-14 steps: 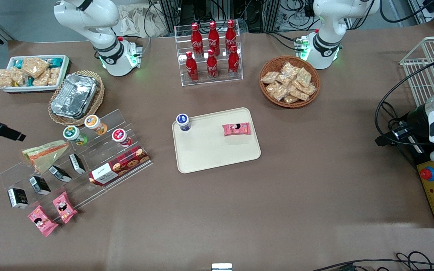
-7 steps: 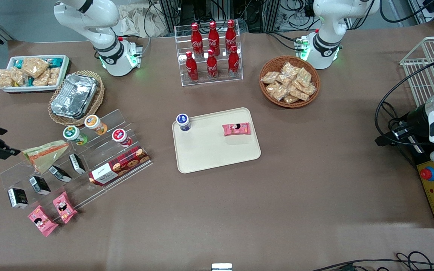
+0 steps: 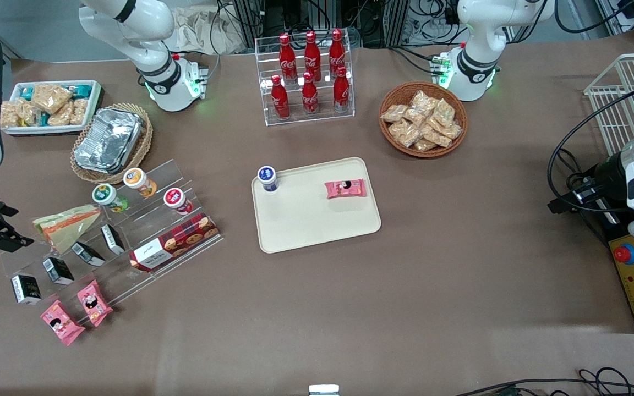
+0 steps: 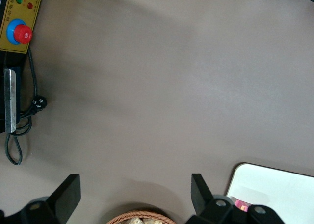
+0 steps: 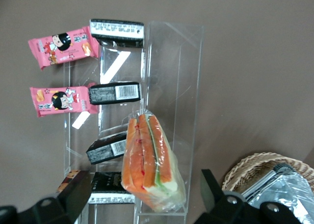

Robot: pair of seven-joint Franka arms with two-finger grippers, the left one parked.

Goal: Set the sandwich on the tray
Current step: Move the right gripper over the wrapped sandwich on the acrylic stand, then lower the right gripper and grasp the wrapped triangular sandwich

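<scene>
On the brown bench (image 3: 460, 264), your gripper (image 5: 142, 204) has come closer to the sandwich (image 3: 66, 224) on the clear rack (image 3: 146, 220), fingers spread; the tray (image 3: 317, 220) waits well apart.

Even, bright overhead light across the brown tabletop (image 3: 460, 286); shadows soft and short, a faint one under the tray (image 3: 317, 231) edge. Glare on the clear acrylic rack (image 5: 171, 87), white streaks on its steps, and on the foil container (image 3: 109, 140). Sandwich (image 5: 149, 160) wrap shows small highlights. Hand (image 5: 142, 199) sits above the rack, over the sandwich, its fingers dark and soft-focus in the right wrist view, spread wide apart. Front view sharp, slight bowing at the tabletop edges. Left wrist view flat, low contrast.
</scene>
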